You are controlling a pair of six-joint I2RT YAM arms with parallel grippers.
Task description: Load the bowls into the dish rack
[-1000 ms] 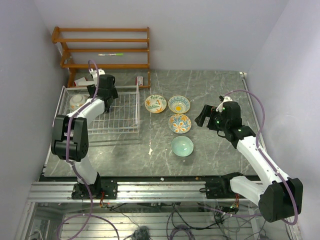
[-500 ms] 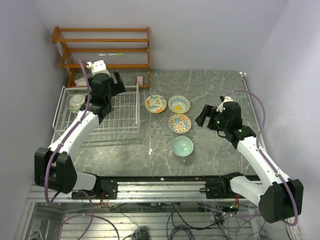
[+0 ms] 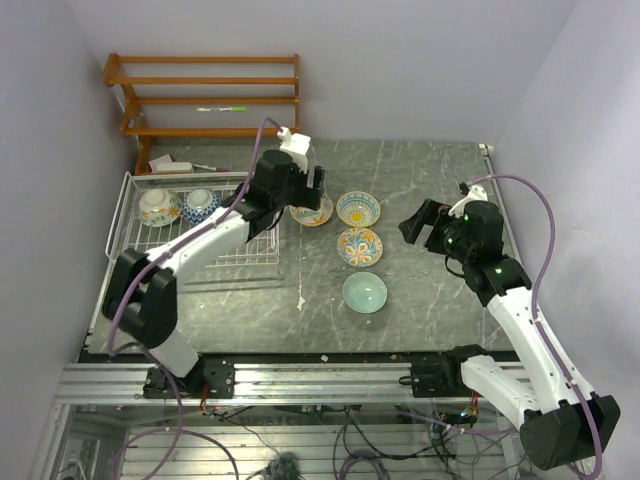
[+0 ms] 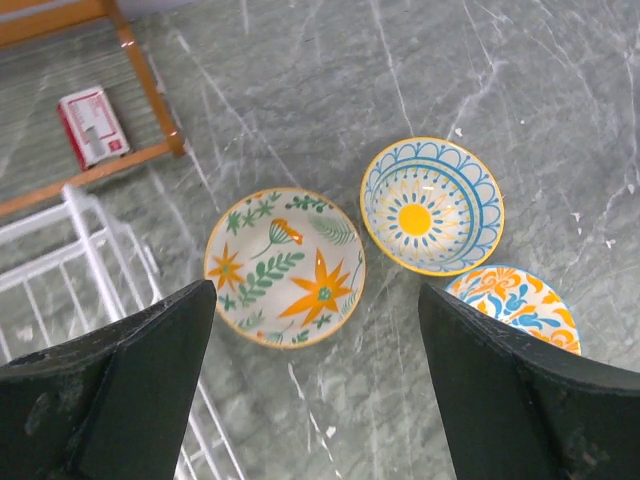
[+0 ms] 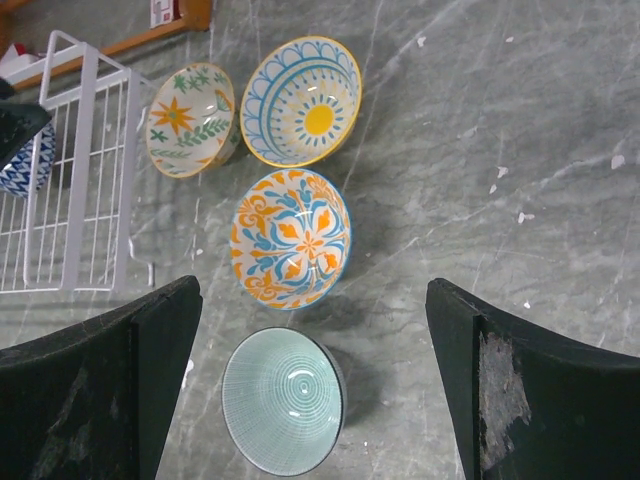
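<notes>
Closest to my bases sits the teal bowl (image 5: 284, 414), and just beyond it the orange-and-blue bowl (image 5: 290, 251). My right gripper (image 5: 312, 288) hangs off to the right of these two, fingers spread wide and holding nothing. The trouble I foresee here is that the pair stand just beside each other. A finger coming down for one could clip the other's rim and send it skidding over the stone table (image 5: 520, 150).

Farther out, my left gripper (image 4: 315, 292) is likewise wide apart and empty, and the star-and-leaf bowl (image 4: 285, 267) lies between its fingers in the wrist view. That bowl is hemmed in, with the sun bowl (image 4: 432, 205) just beside it on one side and a corner of the dish rack (image 3: 215, 245) near on the other. A careless descent might snag a finger on the wire or shove the sun bowl, and a pinch on the glazed rim could slip. How high I hover above it, I cannot judge from these views.

Level with it, at the rack's far-left end, two bowls rest inside: a pale patterned bowl (image 3: 159, 207) and a blue-patterned bowl (image 3: 200, 204). Four are yet to load.
</notes>
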